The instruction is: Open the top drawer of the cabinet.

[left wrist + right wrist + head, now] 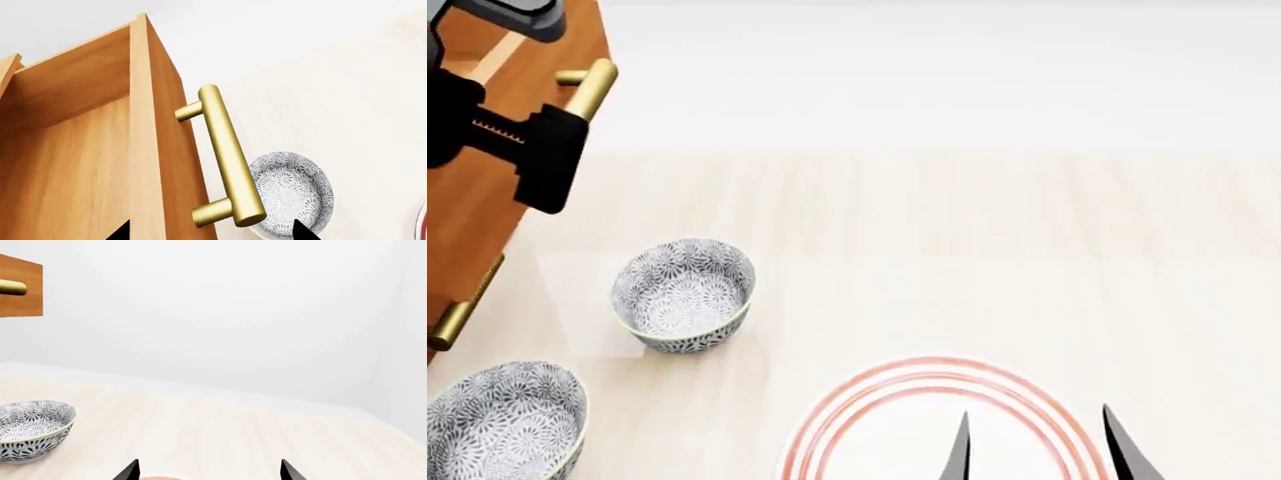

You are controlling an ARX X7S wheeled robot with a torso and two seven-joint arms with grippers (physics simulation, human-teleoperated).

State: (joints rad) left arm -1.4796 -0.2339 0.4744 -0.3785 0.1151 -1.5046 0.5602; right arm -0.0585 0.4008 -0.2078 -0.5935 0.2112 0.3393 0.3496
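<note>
Left claw (pixel 541 150) of mine is up by the top drawer (pixel 80 150), fingers spread wide with the brass handle (pixel 227 155) sitting between the tips, not pinched. That drawer is pulled out of the cabinet (pixel 481 200), so I see down inside it. Right claw (pixel 1034 445) hangs open over a red-ringed plate (pixel 868 400). Two patterned bowls (pixel 683 293) sit on the table (pixel 1028 250) near the cabinet.

Cabinet (pixel 481 200) at the left, bowls and plate on the counter (pixel 988 250).
Two bowls (pixel 683 293) (pixel 501 420) sit beside the cabinet; the plate (pixel 881 420) lies to their right, nearer the robot.
</note>
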